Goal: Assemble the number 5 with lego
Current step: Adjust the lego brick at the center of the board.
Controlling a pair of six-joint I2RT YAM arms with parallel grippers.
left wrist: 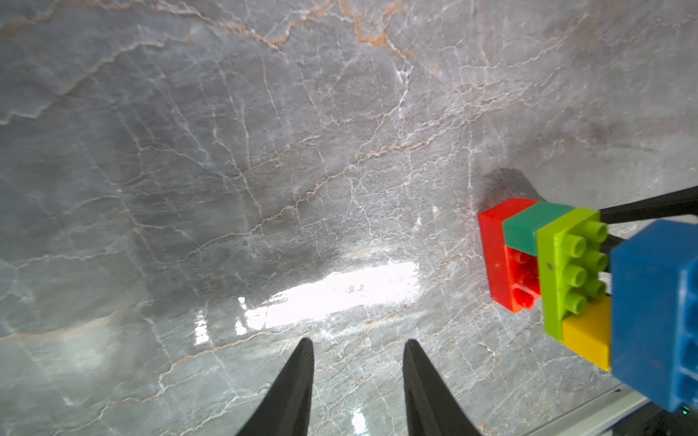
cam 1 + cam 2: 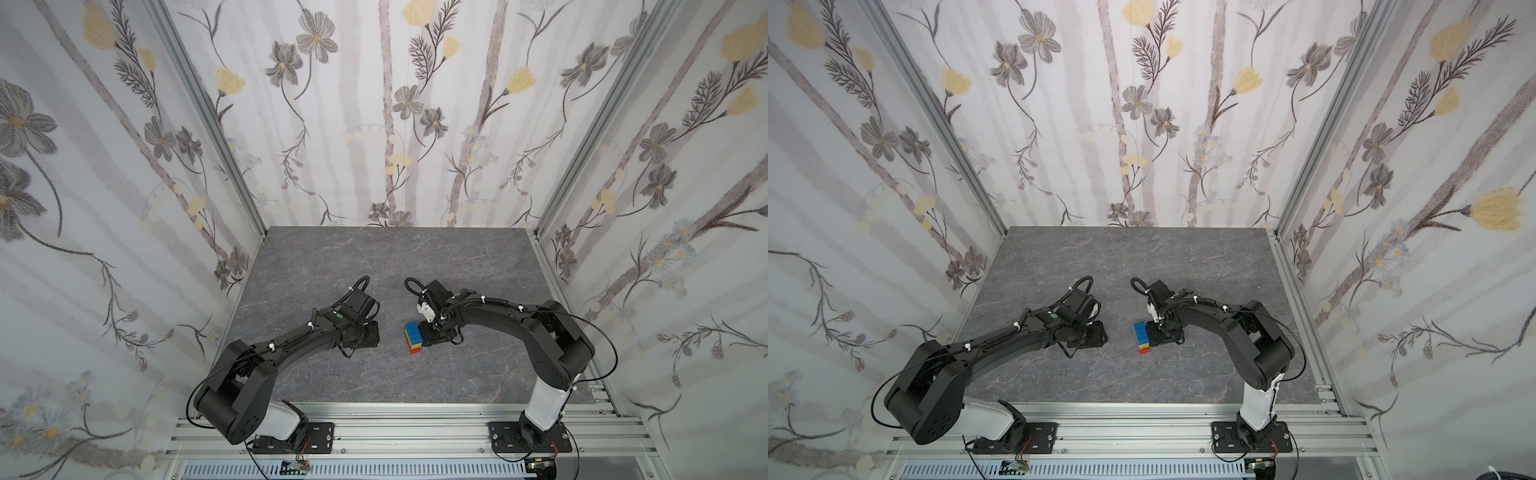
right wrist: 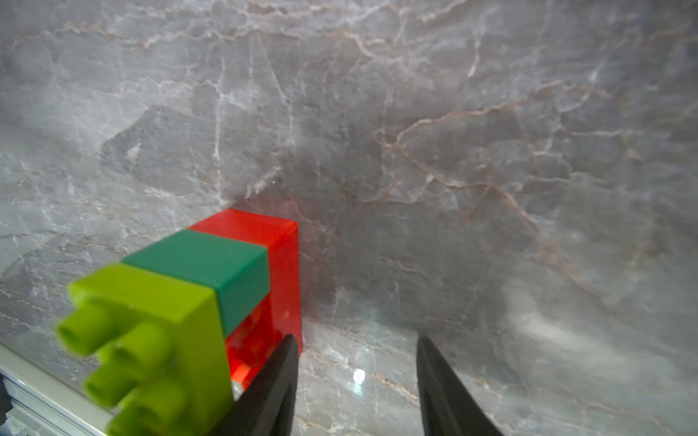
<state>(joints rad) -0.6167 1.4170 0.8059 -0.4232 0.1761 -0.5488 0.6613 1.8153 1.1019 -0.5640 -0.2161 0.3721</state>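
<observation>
Number 5 (image 2: 414, 337) standing upright mid-table, slightly right of centre: blue on top, then yellow, lime, dk green, red at base. Right gripper (image 3: 357, 377) just beside it on its right, jaws apart w/ nothing between; left gripper (image 1: 359, 362) well apart to the left, also parted & empty. Prob light, rigid, slick plastic; tall stack, tips easily. Best pinched across long flat sides, low
</observation>
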